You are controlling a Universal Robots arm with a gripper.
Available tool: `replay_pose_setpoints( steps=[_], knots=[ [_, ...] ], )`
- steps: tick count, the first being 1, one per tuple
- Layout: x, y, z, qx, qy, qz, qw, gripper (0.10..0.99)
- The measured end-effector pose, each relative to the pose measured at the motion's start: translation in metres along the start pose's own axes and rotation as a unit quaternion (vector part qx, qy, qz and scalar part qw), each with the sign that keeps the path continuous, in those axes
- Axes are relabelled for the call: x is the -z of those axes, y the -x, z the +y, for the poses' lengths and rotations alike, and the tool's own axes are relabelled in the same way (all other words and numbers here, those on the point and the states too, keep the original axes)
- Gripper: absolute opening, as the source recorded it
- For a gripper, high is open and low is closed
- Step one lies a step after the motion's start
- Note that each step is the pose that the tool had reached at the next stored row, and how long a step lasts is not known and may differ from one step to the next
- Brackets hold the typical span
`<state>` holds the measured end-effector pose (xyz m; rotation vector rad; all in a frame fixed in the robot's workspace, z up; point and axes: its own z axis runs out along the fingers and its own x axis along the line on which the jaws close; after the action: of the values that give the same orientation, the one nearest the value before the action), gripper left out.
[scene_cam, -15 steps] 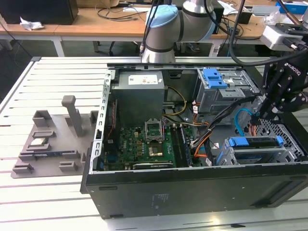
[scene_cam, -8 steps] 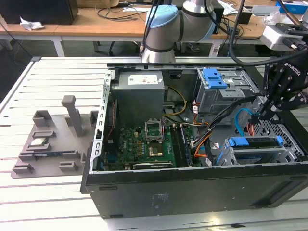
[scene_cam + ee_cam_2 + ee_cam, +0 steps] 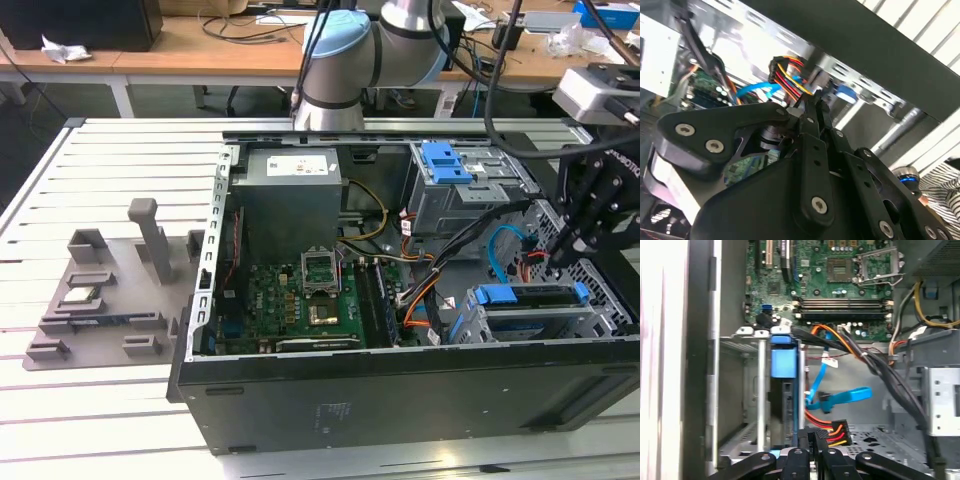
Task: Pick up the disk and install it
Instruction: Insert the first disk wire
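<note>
- The disk [image 3: 530, 297] is sitting edge-up in the drive cage at the lower right of the exterior view, inside the open computer case [image 3: 400, 400], its blue bracket facing up.
- The hand [image 3: 562, 252] is hanging just above the disk's right end, at the right edge of that frame.
- In the first wrist view the disk [image 3: 784, 390] is standing left of centre, the hand [image 3: 815, 450] closed to a narrow gap, gripping the power cable.
- The case is resting on the slatted desk [image 3: 100, 420].

disk [image 3: 530, 297] in computer case [image 3: 400, 395], end effector [image 3: 560, 250] above
</note>
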<state>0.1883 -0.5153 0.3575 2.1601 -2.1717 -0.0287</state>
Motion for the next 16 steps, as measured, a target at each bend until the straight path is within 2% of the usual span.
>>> replay_pose_setpoints(
  steps=[3, 5, 9, 16],
  knots=[
    [-0.0007, -0.0102, 0.0014, 0.001, 0.0000, -0.0002, 1.0000, 0.165],
    [-0.0013, -0.0126, 0.0019, 0.003, -0.0001, -0.0005, 1.0000, 0.165],
    [-0.0027, -0.0127, 0.0024, 0.010, -0.0004, -0.0004, 1.0000, 0.165],
    [-0.0102, -0.0123, 0.0046, 0.019, -0.0008, 0.0002, 0.9998, 0.165]
  ],
)
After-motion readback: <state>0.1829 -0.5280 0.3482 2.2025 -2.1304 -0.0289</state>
